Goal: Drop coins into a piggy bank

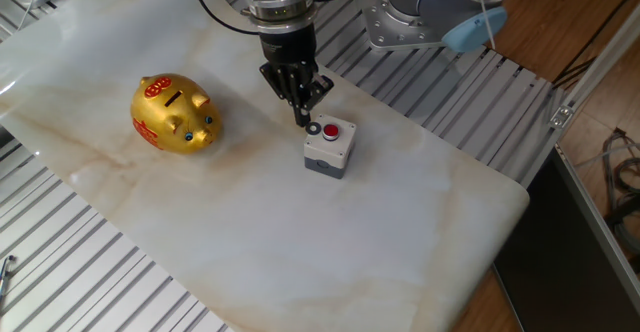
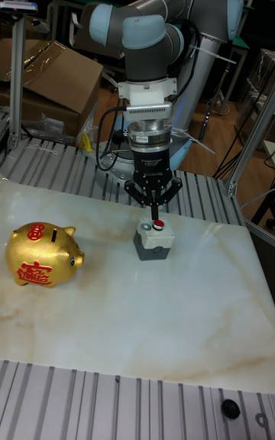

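I'm at the pick-up step: my gripper point(image 1: 303, 118), fingers nearly pressed together and empty, hangs over the coin point(image 1: 314, 128) on the box point(image 1: 328, 150). Next I must spread, descend, pinch it, then carry to the pig point(image 1: 173, 113) at nine o'clock.

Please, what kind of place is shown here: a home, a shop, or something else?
Most likely a robotics lab or workshop. The arm is mounted on a slotted aluminium bench with a marble-look board as the work surface, and cardboard boxes and metal frames stand behind it.
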`<action>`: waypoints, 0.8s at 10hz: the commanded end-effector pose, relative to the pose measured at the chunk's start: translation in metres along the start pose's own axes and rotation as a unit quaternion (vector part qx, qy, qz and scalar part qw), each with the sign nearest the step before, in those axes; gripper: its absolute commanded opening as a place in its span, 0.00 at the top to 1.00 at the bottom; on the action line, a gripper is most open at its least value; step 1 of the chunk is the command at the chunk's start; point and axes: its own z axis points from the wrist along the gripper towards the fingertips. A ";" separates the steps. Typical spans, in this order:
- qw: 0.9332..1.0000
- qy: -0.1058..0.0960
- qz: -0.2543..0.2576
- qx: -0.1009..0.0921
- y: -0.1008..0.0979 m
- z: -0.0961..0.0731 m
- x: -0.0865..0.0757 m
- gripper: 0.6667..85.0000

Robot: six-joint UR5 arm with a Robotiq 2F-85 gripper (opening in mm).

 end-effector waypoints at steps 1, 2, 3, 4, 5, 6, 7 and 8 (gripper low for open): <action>1.000 0.002 0.001 -0.008 0.004 -0.002 0.000 1.00; 1.000 0.007 0.001 -0.009 0.005 -0.002 0.003 1.00; 1.000 0.008 0.000 -0.002 0.000 -0.002 0.004 1.00; 1.000 0.007 0.000 -0.002 -0.001 -0.001 0.005 1.00; 1.000 0.007 0.004 -0.011 0.003 -0.002 0.007 1.00; 0.999 0.007 0.014 -0.033 0.012 -0.003 0.010 1.00; 0.999 0.000 0.010 -0.034 0.012 0.002 0.008 1.00; 0.999 -0.007 0.008 -0.035 0.014 0.007 0.003 1.00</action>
